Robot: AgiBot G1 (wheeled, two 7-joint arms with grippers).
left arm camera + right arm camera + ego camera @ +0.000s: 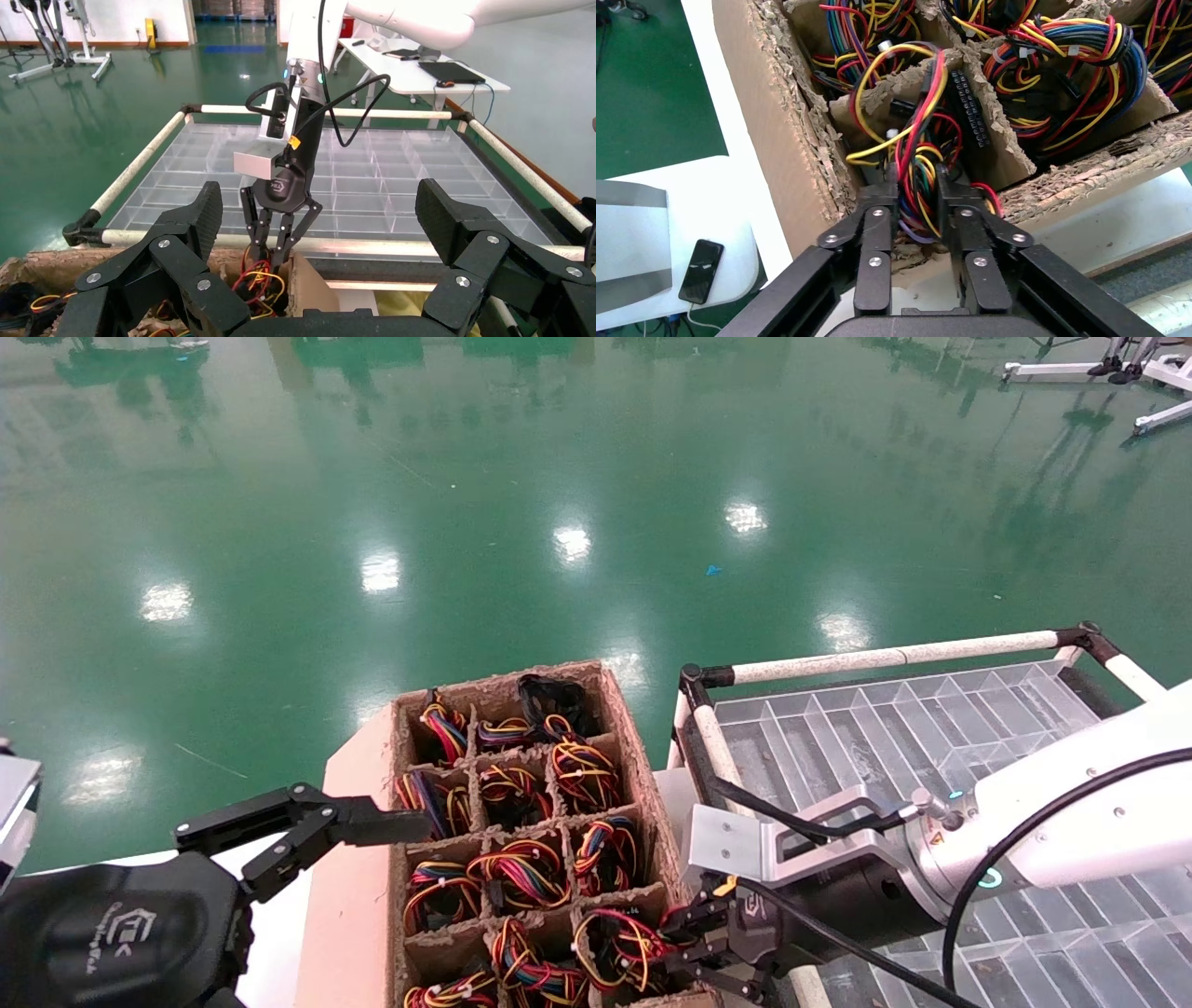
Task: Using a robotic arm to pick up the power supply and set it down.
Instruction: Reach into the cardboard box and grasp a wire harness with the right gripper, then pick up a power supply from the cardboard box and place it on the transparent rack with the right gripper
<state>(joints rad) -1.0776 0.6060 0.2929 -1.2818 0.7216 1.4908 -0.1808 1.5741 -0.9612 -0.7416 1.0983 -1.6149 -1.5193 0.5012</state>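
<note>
A brown cardboard divider tray holds several tied wire bundles. My right gripper reaches into the near right compartment. There its fingers are shut on the power supply's red, yellow and black wire bundle. The supply's black connectors are down in the compartment. From the left wrist view, the right gripper points down into the tray corner over those wires. My left gripper hangs open at the tray's left side, holding nothing.
A clear plastic divided tray in a white-tube frame stands right of the cardboard tray. A pinkish flap of the cardboard tray folds out at its left side. A black phone rests on the white table. Green floor lies beyond.
</note>
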